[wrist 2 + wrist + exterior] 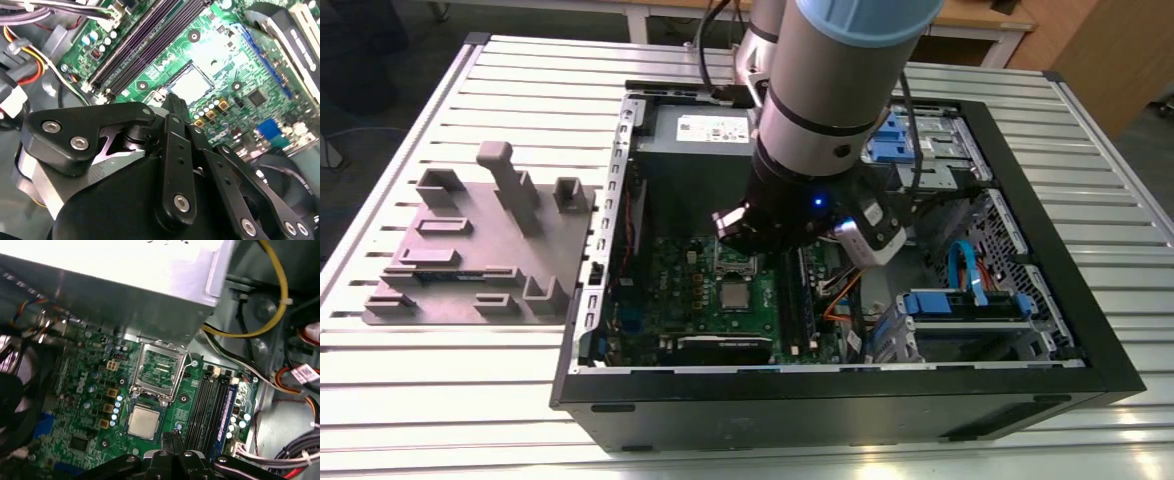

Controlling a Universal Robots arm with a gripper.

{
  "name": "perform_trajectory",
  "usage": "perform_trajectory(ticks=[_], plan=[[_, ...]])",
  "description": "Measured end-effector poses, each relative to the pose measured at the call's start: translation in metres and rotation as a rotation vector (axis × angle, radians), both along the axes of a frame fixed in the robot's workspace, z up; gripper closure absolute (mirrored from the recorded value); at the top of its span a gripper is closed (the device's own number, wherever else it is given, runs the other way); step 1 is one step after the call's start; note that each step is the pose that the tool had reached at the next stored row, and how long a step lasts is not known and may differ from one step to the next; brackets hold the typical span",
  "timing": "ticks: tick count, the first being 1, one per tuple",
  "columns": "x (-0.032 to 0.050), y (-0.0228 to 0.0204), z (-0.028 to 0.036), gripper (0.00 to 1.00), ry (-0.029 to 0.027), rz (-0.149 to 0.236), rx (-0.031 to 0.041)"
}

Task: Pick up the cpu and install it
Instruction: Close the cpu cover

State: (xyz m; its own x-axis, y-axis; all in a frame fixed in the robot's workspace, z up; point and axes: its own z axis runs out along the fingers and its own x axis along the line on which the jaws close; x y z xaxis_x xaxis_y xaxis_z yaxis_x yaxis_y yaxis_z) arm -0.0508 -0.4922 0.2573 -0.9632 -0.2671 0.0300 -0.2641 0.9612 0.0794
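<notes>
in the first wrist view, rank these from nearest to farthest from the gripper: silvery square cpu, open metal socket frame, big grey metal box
1. the silvery square cpu, right beside the gripper.
2. the open metal socket frame, just beyond the cpu.
3. the big grey metal box, farthest, beyond the frame.

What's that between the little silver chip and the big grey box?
In the first wrist view, a square metal frame sits on the green board between the cpu and the grey box.
</notes>
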Motion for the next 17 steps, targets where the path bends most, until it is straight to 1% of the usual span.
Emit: perform_trajectory(ticks=[5,7,9,17], plan=[[0.0000,0.0000,-0.0003,0.89,-0.0002,0.089,0.0000],[0.0000,0.0000,-0.0003,0.89,-0.0003,0.111,0.0000],[0.0000,0.0000,-0.0003,0.89,-0.0003,0.117,0.0001],[0.0000,0.0000,-0.0003,0.89,-0.0002,0.117,0.0001]])
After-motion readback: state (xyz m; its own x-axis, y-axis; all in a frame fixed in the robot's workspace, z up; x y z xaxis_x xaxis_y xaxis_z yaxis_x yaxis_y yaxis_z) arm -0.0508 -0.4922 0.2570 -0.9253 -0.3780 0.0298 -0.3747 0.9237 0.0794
